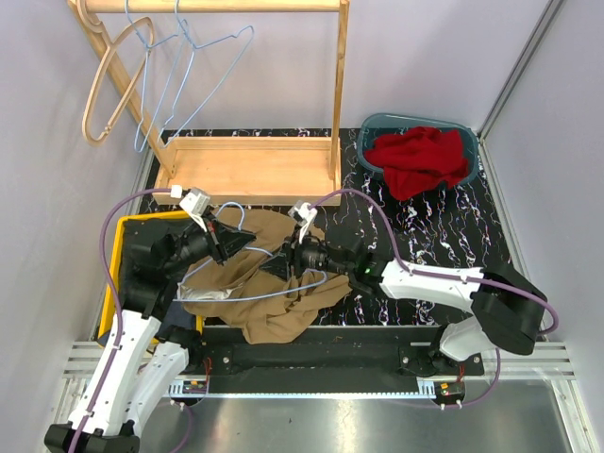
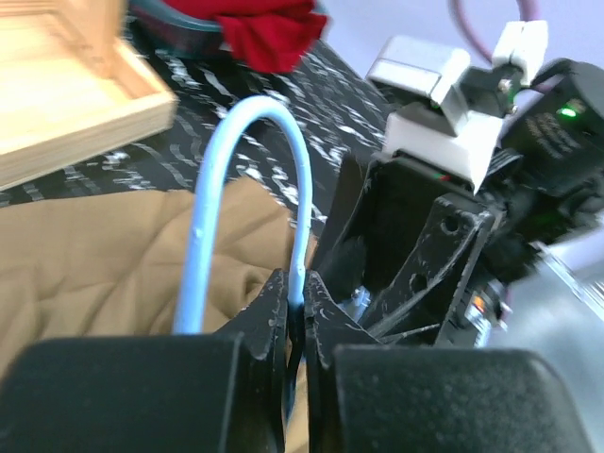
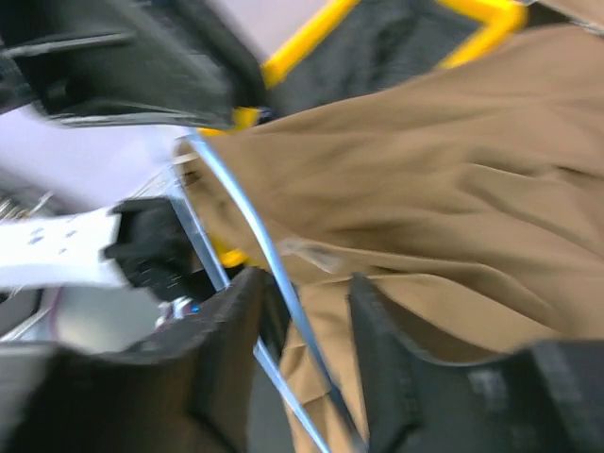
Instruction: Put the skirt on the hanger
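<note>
Yellow-rimmed black tray (image 1: 115,260) at 9 o'clock on the table (image 1: 444,236). Wooden rack (image 1: 250,165) at 11 o'clock, with spare hangers (image 1: 143,94) hooked on its top bar: one wooden, the rest blue wire.

Left tool (image 1: 223,247) sits left of centre, reaching toward 3 o'clock. It is clamped on the hook of a blue wire hanger (image 2: 208,189); in the left wrist view its fingers (image 2: 269,311) pinch the wire at the hook's base, and the hook arches up above them.

The skirt (image 1: 269,316) is brown and lies crumpled at table centre, spilling toward 6 o'clock over the near edge. The hanger is held in the air above it. Its lower bar runs above the cloth from 8 o'clock to 3 o'clock. The skirt is not yet threaded on the hanger.

Right tool (image 1: 281,264) is just right of the left one, pointing toward 9 o'clock and facing it over the skirt. Its jaws stand apart. In the right wrist view the hanger wire runs through the gap between its fingers (image 3: 226,330), not pinched.

Teal basket (image 1: 415,119) at 1 o'clock, with a red cloth (image 1: 420,156) heaped in it.
</note>
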Tool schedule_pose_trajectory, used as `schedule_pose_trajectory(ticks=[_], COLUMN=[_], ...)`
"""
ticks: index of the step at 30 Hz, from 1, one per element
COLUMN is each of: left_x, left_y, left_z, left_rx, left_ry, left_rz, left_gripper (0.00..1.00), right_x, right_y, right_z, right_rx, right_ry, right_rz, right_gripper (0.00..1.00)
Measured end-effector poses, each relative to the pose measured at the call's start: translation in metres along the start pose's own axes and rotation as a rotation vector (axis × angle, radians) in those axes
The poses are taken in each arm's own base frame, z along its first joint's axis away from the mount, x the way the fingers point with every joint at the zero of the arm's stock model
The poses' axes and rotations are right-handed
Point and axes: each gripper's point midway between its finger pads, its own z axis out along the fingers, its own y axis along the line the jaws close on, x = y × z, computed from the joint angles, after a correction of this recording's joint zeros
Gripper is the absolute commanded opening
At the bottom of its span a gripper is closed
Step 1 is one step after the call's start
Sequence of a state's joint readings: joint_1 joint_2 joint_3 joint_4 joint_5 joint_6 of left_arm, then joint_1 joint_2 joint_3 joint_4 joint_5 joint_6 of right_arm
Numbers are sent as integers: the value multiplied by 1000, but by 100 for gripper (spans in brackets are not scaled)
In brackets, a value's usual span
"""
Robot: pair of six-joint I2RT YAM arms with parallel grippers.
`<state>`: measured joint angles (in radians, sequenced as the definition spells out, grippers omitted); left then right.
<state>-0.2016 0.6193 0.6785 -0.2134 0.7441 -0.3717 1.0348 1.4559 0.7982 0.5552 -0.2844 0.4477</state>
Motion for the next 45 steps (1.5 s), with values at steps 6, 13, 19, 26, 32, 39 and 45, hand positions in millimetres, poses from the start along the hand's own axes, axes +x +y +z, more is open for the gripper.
schedule_pose_trajectory(ticks=[6,13,19,26,32,39,45], left_x=[-8,-22,-31,-31,-29,-35,-39], left_y=[30,70,88,104,112,112,113], left_z=[2,-8,-15,-11,-4,4,17], left_rx=[-159,-399,-512,-566,-576,-551,-517], left_ry=[-48,-143,-204,-211,-201,-221,-248], left_rz=[-14,-58,-86,-118,-141,-159,-174], left_gripper=[0,0,0,0,0,0,0], right_x=[-19,-57,17,120,149,151,110], right_y=[-30,-44,-72,-86,-97,-149,-223], right_z=[-19,-70,-61,-51,-50,-79,-106], right_rx=[203,364,407,422,482,702,900], right_ry=[-51,-142,124,494,589,566,447], right_rz=[20,41,101,198,263,393,455], right_gripper=[83,79,55,37,21,17,16])
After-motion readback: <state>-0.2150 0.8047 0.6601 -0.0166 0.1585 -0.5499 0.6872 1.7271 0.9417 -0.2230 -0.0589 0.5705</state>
